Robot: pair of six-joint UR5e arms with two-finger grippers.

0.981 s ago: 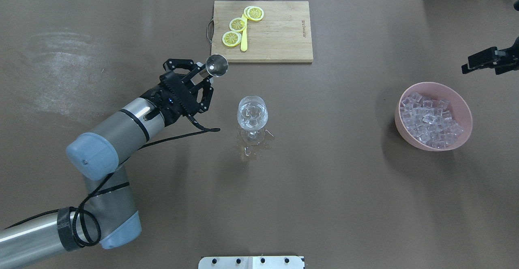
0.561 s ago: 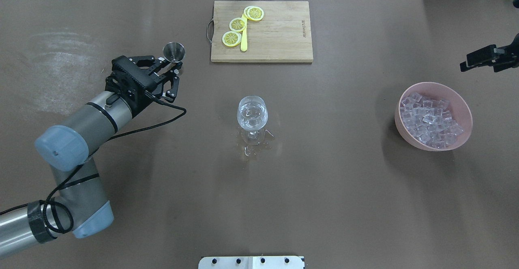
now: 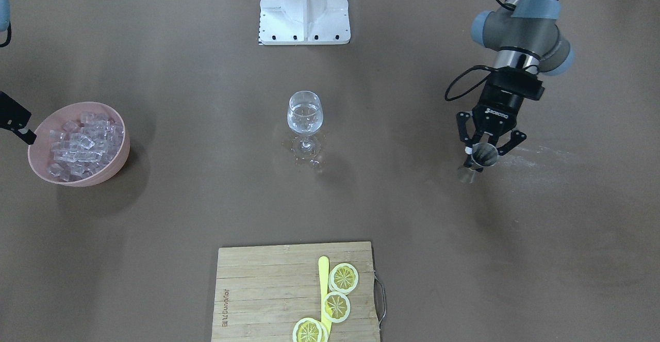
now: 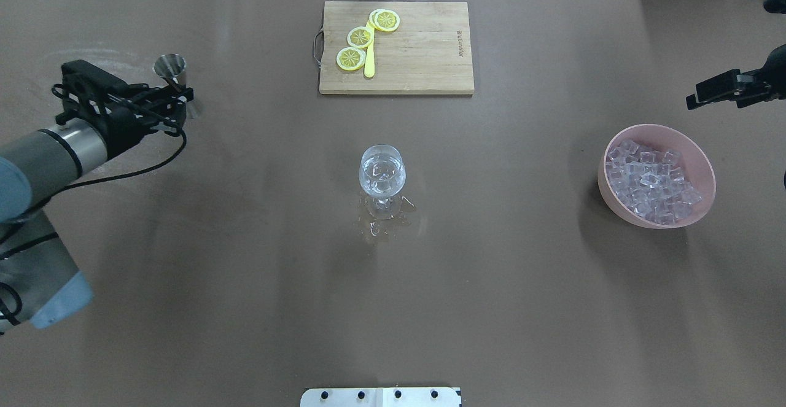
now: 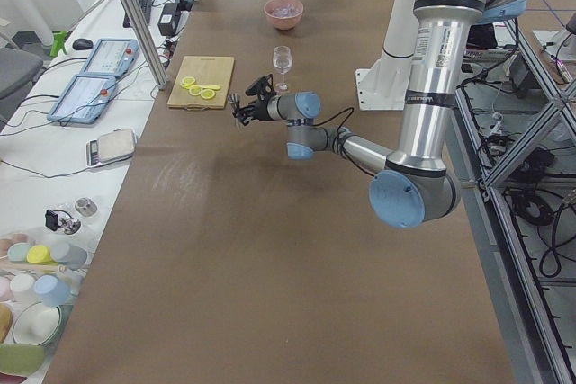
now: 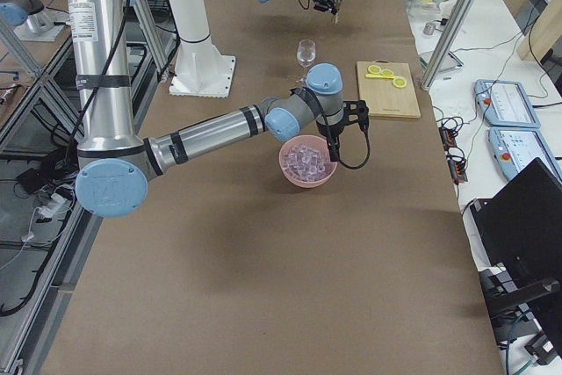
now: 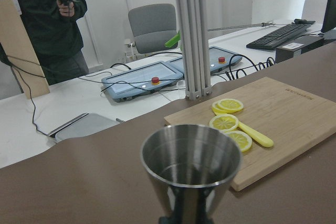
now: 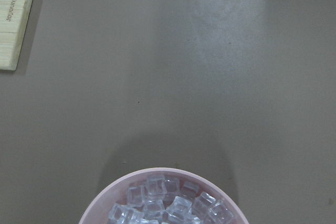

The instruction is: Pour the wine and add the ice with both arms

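Left claw (image 4: 179,93) level around steel jigger (image 4: 171,67) (upright)

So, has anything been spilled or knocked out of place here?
Yes: clear, glinting patches lie on the table around the foot of the wine glass, like spilled liquid or loose cubes; I cannot tell which. The heaped ice sits inside its pink bowl, and the left claw holds a metal cup upright.

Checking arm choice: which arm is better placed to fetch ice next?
Probably right: the right claw hangs beside the pink bowl of ice; the left claw, far off, holds a steel jigger.
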